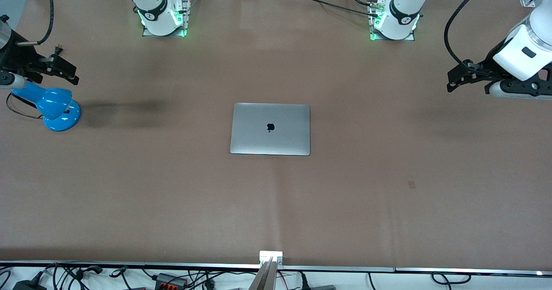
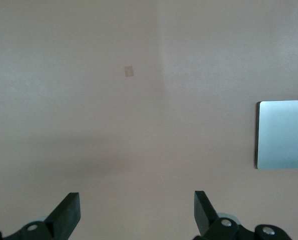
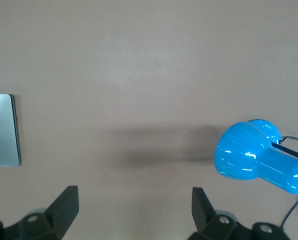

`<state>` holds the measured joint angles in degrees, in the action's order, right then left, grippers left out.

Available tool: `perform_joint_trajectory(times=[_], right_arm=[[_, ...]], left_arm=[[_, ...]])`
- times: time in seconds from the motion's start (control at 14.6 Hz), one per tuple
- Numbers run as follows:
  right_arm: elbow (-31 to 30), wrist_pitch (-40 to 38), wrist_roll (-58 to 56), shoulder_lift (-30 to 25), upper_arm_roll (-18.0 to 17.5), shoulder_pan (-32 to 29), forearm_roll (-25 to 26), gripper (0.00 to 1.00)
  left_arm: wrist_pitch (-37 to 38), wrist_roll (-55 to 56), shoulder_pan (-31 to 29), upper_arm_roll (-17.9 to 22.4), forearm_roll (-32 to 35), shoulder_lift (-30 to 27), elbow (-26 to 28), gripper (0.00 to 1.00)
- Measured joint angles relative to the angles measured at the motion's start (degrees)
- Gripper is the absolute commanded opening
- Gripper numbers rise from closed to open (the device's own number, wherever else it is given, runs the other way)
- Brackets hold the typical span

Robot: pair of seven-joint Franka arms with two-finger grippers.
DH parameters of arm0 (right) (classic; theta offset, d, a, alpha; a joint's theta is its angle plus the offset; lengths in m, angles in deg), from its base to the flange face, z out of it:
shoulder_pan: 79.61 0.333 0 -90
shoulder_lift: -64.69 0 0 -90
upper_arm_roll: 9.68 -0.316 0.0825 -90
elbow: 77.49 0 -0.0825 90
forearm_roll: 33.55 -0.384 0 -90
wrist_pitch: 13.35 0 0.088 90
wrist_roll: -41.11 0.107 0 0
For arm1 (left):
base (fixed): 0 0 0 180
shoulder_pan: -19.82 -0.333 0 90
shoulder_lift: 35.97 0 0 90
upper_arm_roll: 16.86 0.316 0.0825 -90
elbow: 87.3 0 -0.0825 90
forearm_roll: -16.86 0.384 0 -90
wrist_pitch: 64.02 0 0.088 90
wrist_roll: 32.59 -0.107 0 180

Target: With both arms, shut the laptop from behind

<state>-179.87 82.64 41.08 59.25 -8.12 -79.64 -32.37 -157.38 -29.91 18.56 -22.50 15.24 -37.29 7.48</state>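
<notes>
Silver-grey laptop (image 1: 270,129) lies at mid-counter (image 1: 388,203), lid already flat: closing appears done. Both grippers, left (image 1: 453,79) and right (image 1: 69,72), hang over opposite counter ends, fingers spread, holding nothing.

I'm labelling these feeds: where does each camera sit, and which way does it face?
Front view: high across the table, facing both bases; shut silver-grey metal laptop mid-table, both arms waiting at the ends.
Left wrist view: on the left arm, looking down; left gripper jaws open.
Right wrist view: likewise; right gripper open, blue desk lamp below.
All share the laptop.
</notes>
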Motion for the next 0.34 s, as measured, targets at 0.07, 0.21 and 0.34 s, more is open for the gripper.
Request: perform_joint_trajectory(times=[0.07, 0.21, 0.34], right_arm=[[-0.02, -0.36, 0.0, -0.04, 0.0, 0.04, 0.0, 1.0], [-0.04, -0.73, 0.0, -0.21, 0.0, 0.05, 0.0, 1.0], [-0.04, -0.8, 0.0, -0.33, 0.0, 0.05, 0.0, 1.0]], left_arm=[[0.0, 0.0, 0.0, 0.0, 0.0, 0.0, 0.0, 1.0], [0.0, 0.0, 0.0, 0.0, 0.0, 0.0, -0.03, 1.0], [0.0, 0.0, -0.01, 0.0, 0.0, 0.0, -0.12, 1.0]])
